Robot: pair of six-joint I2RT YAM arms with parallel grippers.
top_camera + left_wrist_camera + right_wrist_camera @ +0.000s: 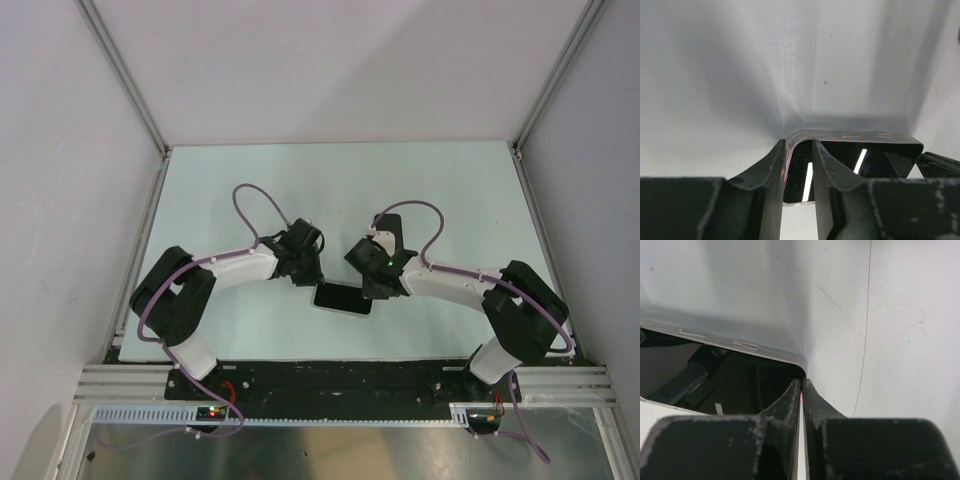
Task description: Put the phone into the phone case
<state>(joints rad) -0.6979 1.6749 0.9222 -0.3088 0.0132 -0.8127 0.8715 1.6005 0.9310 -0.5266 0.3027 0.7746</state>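
Near the front middle of the tabletop (pixel 450 190), the phone (pixel 343 298) lies screen up in the phone case (pixel 855 135), between both arms. At one corner the left end effector (pixel 799 145) straddles the rim, fingers slightly apart. The right end effector (pixel 801 382) is almost closed at another corner; whether it pinches the rim is unclear. Press the corners down gently and evenly, so the rim wraps over the glass rather than folding under.
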